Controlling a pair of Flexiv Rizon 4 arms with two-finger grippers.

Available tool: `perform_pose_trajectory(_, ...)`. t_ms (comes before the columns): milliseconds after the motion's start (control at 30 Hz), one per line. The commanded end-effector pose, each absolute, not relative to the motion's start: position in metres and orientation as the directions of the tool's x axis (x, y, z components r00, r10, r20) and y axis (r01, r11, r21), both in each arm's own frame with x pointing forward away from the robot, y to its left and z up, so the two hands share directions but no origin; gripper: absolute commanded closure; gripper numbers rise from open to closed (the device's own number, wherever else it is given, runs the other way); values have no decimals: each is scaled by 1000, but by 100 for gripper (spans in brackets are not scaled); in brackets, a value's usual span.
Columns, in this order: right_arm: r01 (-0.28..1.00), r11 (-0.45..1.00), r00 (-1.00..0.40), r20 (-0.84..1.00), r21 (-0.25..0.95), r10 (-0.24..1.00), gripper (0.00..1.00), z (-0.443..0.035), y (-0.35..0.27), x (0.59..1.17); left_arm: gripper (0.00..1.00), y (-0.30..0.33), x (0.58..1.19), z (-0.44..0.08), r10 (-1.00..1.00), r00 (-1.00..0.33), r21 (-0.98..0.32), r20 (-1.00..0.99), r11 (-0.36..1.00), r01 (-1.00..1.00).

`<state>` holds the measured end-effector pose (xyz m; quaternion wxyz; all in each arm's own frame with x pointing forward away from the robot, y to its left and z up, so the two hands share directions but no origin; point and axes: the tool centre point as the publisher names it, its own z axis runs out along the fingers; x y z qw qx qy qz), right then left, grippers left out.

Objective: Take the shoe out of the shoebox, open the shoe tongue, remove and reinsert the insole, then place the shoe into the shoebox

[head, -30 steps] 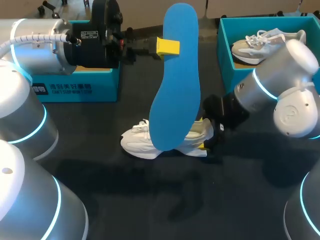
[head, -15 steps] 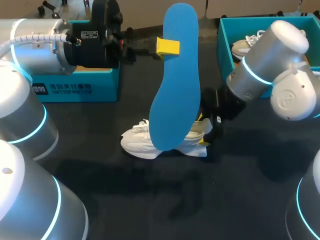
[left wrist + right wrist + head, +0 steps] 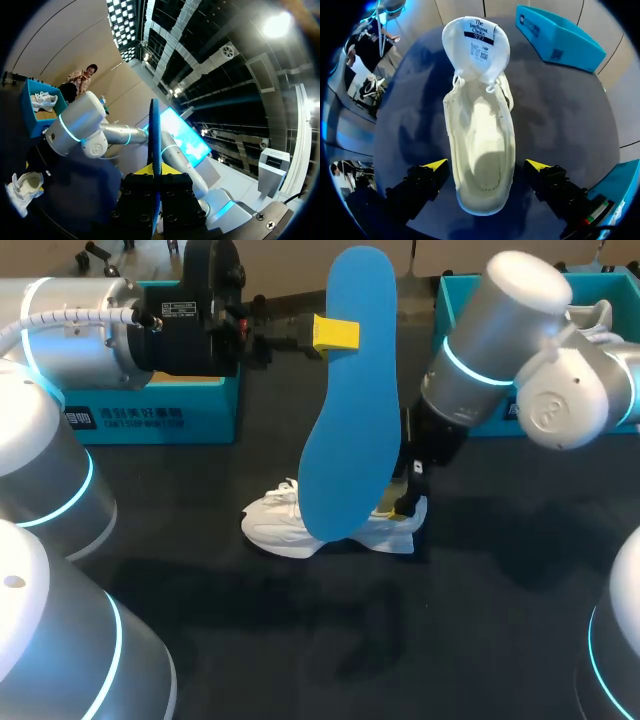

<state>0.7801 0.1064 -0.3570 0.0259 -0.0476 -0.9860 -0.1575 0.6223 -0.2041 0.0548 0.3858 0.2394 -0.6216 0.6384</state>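
Observation:
My left gripper (image 3: 335, 333) is shut on a blue insole (image 3: 350, 410) and holds it upright above the table. In the left wrist view the insole (image 3: 155, 130) shows edge-on between the shut fingers of that gripper (image 3: 156, 172). A white shoe (image 3: 300, 525) lies on the dark table under the insole, toe to the left. My right gripper (image 3: 405, 502) hangs open over its heel. In the right wrist view the shoe (image 3: 480, 145) lies between the spread yellow tips of the gripper (image 3: 486, 165), not touched by either. Its tongue (image 3: 476, 47) is folded open and the inside looks bare.
A teal shoebox (image 3: 150, 410) stands at the back left behind my left arm. A second teal shoebox (image 3: 450, 305) at the back right holds another shoe (image 3: 592, 318) and is largely hidden by my right arm. The table in front of the shoe is bare.
My right arm has swung up and leftward, now standing more upright over the shoe's heel, with its gripper staying open there. The left arm and insole have not moved.

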Motion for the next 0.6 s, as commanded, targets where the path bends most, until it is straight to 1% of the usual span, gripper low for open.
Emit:
perform_pose_trajectory(33, 100, 968, -994, 61, 231, 88, 0, -355, 111, 780, 100, -206, 623, 55, 196, -588, -609, 785, 72, -790)
perform_pose_trajectory(600, 119, 979, -992, 49, 166, 112, 0, -355, 109, 777, 100, -206, 623, 55, 196, -588, -609, 785, 72, -790)
